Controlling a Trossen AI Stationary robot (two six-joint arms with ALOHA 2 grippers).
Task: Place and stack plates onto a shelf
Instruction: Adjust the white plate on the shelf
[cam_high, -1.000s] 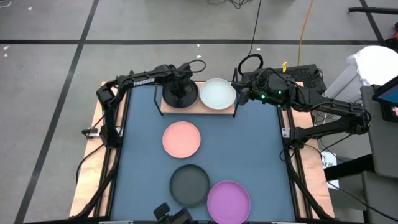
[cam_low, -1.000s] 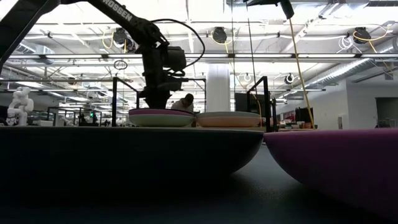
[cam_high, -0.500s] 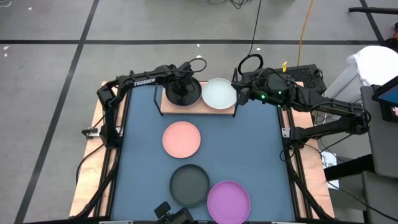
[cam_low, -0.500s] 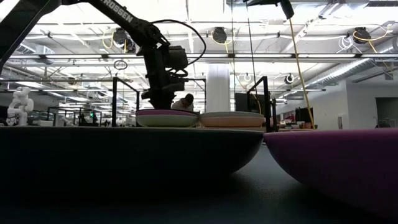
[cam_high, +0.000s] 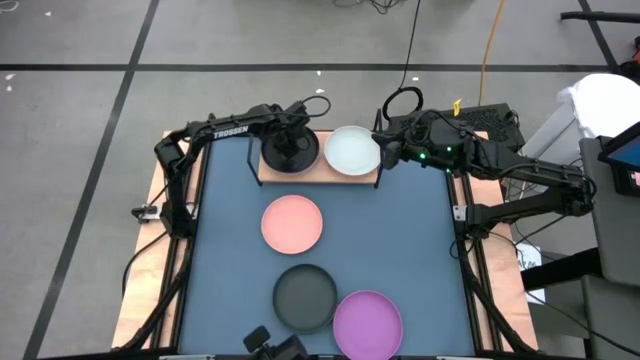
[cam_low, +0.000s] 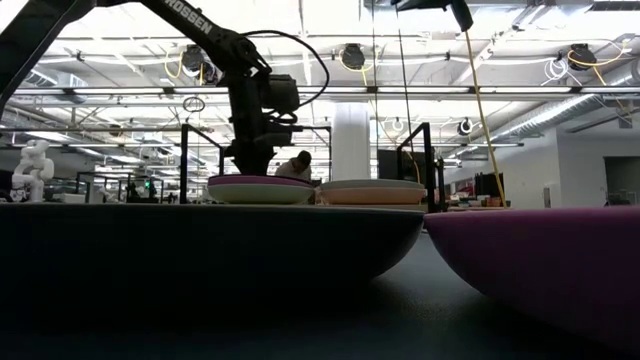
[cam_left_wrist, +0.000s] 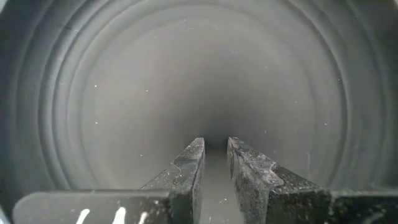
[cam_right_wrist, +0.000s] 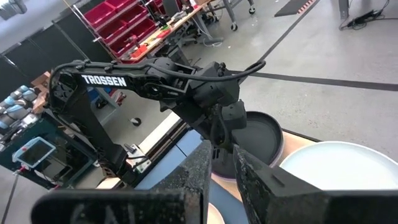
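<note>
1. The bench is covered by a big dark blue mat. Behind it is a large hall with bright ceiling lights, and a person sits far off.
2. The shelf lies at the far edge of the mat, its long side running left to right (thin black posts stand at its corners).
3. On the shelf's left half sits a dark grey plate on top of others. The whitish plate is on the right half.
4. The left claw points straight down into the grey plate, its fingers a narrow gap apart, holding nothing.
5. The right claw waits just right of the shelf, nearly closed and empty.
6. A pink plate lies mid-mat. Another dark grey plate and a purple plate lie at the near edge, touching.
</note>
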